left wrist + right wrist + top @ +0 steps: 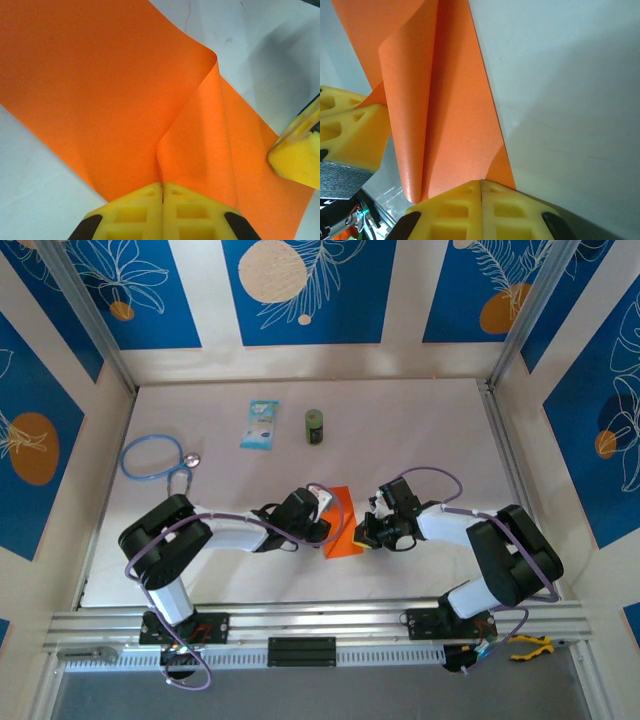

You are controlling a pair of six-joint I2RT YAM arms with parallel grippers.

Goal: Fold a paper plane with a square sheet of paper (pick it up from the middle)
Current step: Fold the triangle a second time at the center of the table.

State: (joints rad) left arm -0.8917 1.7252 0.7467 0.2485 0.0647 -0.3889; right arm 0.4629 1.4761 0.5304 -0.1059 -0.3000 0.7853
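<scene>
— Orange, that square sheet of paper [343, 532]: who has it?
— Both my arms. My left gripper [162, 189] is clamped fully on one side of it and my right gripper [481, 184] is clamped fully on the other, low over the table [430, 440] between them.
— Why the hump?
— I hold the two sides close, so the middle buckles into a soft ridge; I judge that is where the lengthwise crease should go. Farther back, the light-blue packet [260, 424] and green can [315, 426] lie well apart from it, out of my way
</scene>
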